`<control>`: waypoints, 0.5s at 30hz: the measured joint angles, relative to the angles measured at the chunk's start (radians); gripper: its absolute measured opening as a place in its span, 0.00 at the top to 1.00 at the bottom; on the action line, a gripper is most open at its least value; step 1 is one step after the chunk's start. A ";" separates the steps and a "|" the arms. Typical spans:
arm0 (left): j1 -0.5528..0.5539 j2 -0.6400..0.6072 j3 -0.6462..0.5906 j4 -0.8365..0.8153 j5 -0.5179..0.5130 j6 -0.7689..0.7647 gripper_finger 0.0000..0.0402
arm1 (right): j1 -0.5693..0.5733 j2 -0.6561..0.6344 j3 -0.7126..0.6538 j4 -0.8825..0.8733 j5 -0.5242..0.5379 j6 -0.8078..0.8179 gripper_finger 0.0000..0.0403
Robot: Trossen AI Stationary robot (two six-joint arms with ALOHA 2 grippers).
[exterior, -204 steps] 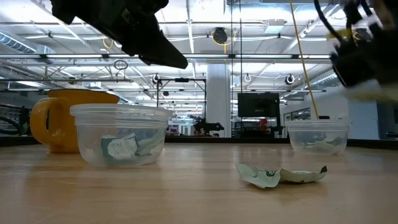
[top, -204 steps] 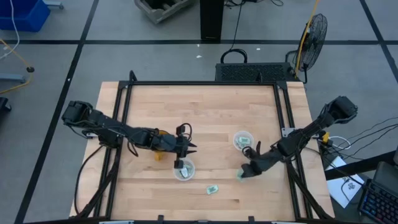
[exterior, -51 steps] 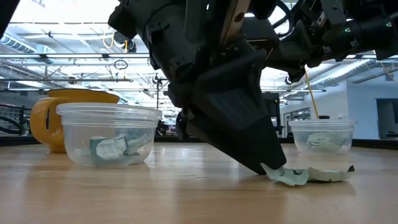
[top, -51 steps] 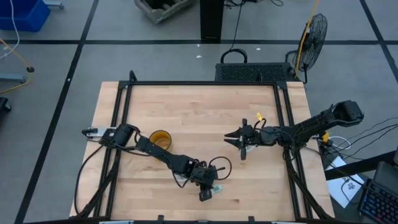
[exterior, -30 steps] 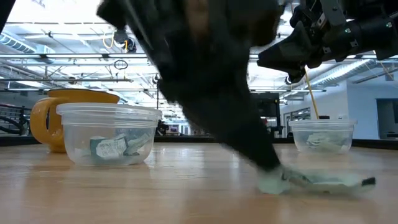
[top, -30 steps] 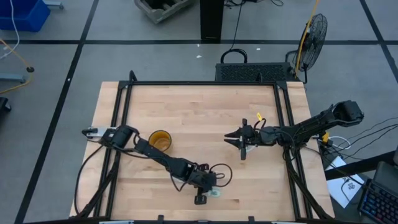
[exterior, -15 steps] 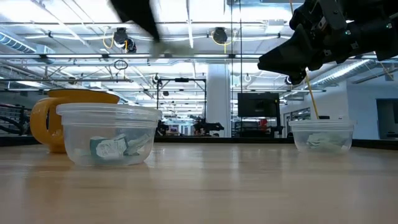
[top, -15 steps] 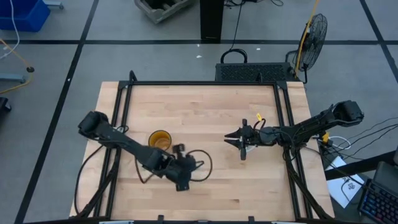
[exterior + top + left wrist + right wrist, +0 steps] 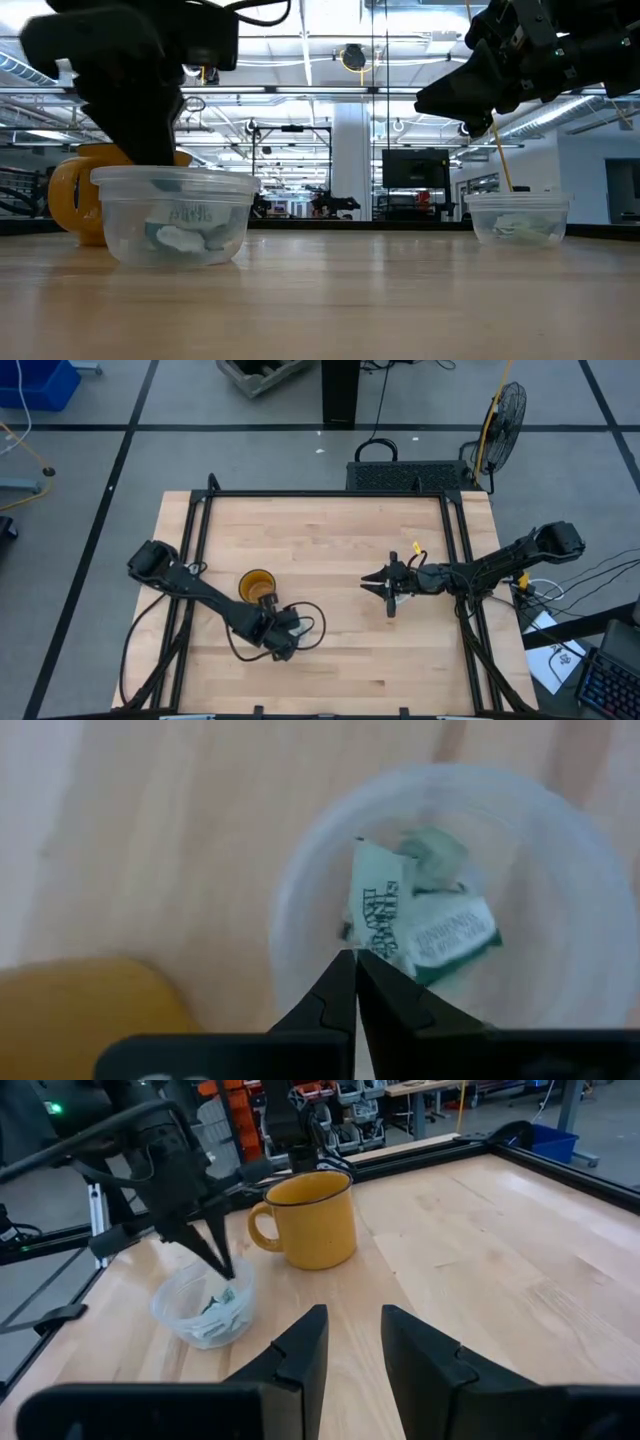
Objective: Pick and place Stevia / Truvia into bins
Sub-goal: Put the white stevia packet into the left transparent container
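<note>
My left gripper [image 9: 355, 960] is shut, pointing down into the left clear cup [image 9: 205, 1315], which stands beside the amber mug [image 9: 312, 1220]. A pale green and white Stevia sachet [image 9: 378, 910] sits at its tips. More sachets [image 9: 450, 935] lie on this cup's floor. In the low view the gripper [image 9: 150, 140] stands over the cup [image 9: 175, 215]. My right gripper [image 9: 355, 1330] is open and hovers above the right cup [image 9: 515, 218], which holds sachets too. My left gripper pinches the sachet by one short edge [image 9: 358, 948] between its two fingertips, from above, pointing down. The sachet hangs below the tips [image 9: 228, 1293] inside the cup's mouth. Whether its lower end rests on the sachets beneath, I cannot tell.
The amber mug [image 9: 257, 585] stands just on the far-left side of the left cup. A black frame [image 9: 320, 494] runs around the wooden table. Bare wood [image 9: 330, 540] lies between the two cups and toward the far edge.
My left gripper has taken a sachet off the table near the near edge, lifted it clear, and carried it left and toward the far edge. It now stands lowered over the left cup. No sachet lies on the table in the low view any more.
</note>
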 joint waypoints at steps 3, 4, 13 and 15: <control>-0.001 0.000 -0.006 -0.003 0.024 -0.024 0.94 | 0.000 0.000 0.000 -0.001 0.000 -0.011 0.78; 0.000 0.000 -0.005 -0.002 0.023 -0.027 0.94 | 0.000 0.000 0.000 -0.001 0.000 -0.012 0.78; -0.003 0.000 -0.001 0.050 0.014 0.058 0.94 | 0.000 0.000 0.000 -0.001 0.000 -0.018 0.78; -0.002 0.000 -0.001 0.053 -0.009 0.061 0.93 | 0.000 0.000 0.000 -0.001 0.000 -0.018 0.78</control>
